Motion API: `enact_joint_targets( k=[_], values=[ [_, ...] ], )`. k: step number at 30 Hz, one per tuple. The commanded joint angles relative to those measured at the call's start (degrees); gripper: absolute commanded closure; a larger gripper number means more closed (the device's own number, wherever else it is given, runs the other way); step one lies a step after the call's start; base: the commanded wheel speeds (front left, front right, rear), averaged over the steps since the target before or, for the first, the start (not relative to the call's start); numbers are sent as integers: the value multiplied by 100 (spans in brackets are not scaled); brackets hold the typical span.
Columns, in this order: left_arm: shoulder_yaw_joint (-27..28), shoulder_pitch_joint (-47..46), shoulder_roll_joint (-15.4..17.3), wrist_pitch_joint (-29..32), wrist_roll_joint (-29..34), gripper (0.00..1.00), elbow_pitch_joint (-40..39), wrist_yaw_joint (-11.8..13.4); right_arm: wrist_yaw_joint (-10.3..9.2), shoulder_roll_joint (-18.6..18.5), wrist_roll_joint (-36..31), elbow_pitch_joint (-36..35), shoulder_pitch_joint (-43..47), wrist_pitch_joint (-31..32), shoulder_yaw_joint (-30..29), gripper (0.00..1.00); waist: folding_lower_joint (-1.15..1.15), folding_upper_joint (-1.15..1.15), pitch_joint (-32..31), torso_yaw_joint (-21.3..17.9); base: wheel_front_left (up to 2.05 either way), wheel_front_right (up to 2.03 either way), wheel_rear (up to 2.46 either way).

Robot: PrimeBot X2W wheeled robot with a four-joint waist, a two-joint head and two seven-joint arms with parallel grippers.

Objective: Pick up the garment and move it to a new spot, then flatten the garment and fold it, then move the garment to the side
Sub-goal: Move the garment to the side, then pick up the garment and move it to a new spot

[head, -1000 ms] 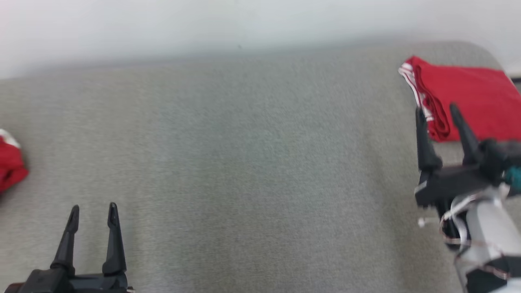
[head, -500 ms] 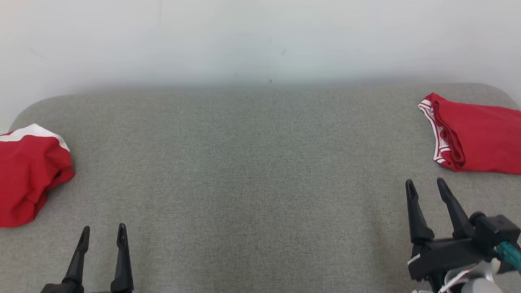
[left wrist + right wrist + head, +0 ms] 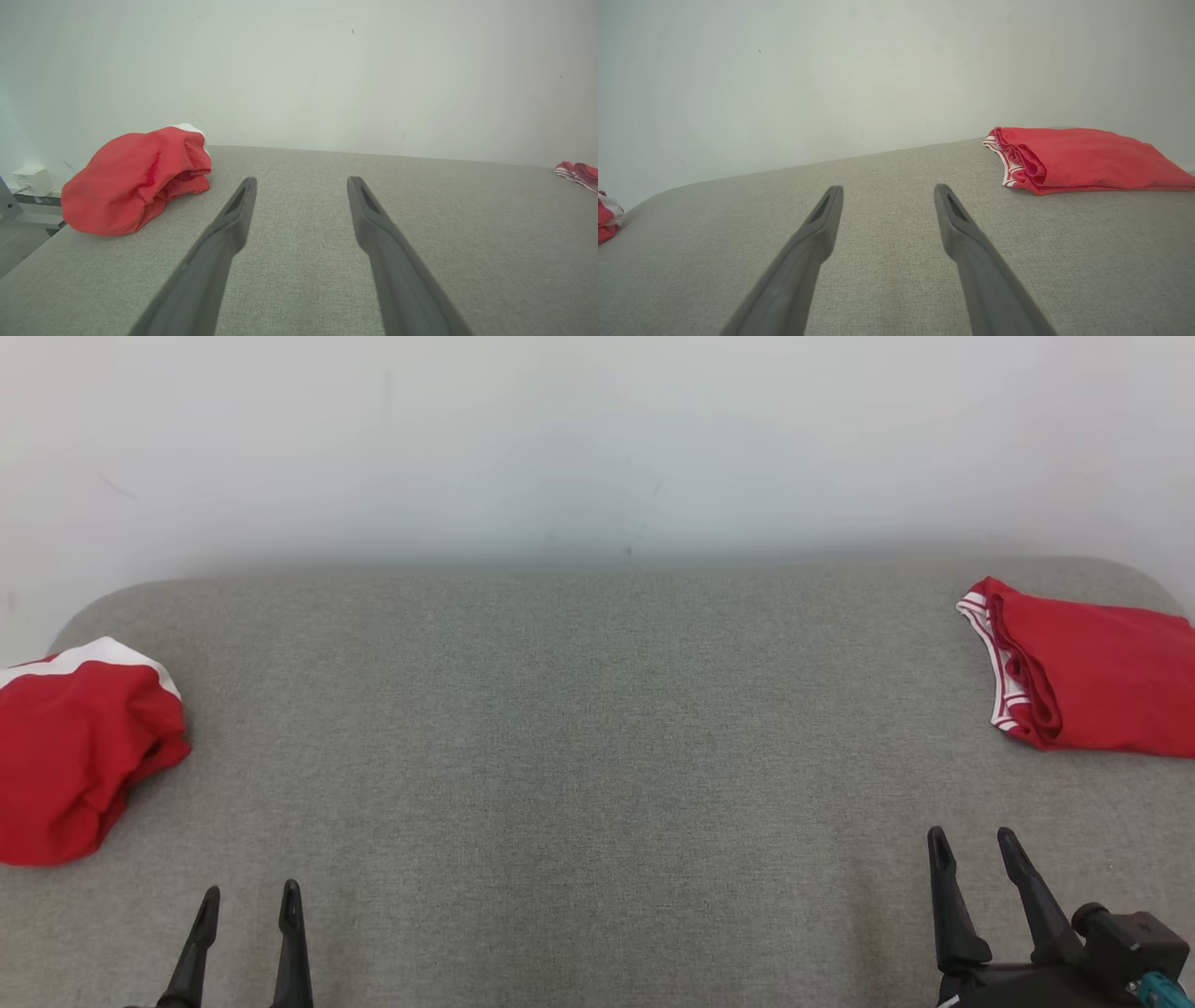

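Grey table (image 3: 597, 756): crumpled garment (image 3: 79, 756) near the released left hand (image 3: 250, 891), whose wrist view adds a white box (image 3: 29, 179); right hand (image 3: 969, 835) released

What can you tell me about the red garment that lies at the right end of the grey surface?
The folded red garment is a thin, soft-looking fabric, folded into a flat, roughly rectangular stack. Its left edge shows bunched layers with red-and-white striped trim. It lies at the far right of the grey upholstered surface, near the rear edge. Nothing but that surface touches it; the right gripper stands open and apart from it.
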Motion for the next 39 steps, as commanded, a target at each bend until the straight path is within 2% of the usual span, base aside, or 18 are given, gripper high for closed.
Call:
enact_joint_targets(
  k=[1, 15, 20, 27, 39],
  values=[
    [10, 77, -18, -17, 12, 0, 37, -30, -11, 37, -50, -33, 82, -9, -22, 0, 0, 0, -5, -6, 0, 0, 0],
    [26, 31, -25, -17, 42, 0, 131, -62, -11, 132, -98, -29, 189, 26, -57, 0, 0, 0, -41, -5, 0, 0, 0],
    [43, -35, -18, -17, 38, 0, 164, -71, -11, 149, -73, -31, 217, 20, -59, 0, 0, 0, -55, 128, 0, 0, 0],
    [161, -22, -32, -18, 23, 0, 170, -60, -11, 187, 0, 16, 256, -33, 6, 0, 0, 0, -35, 588, 0, 0, 0],
    [327, 62, -38, -17, 11, 0, 105, 28, -11, 162, -66, 97, 218, -16, 116, 0, 0, 0, 55, 1754, 0, 0, 0]
  ],
)
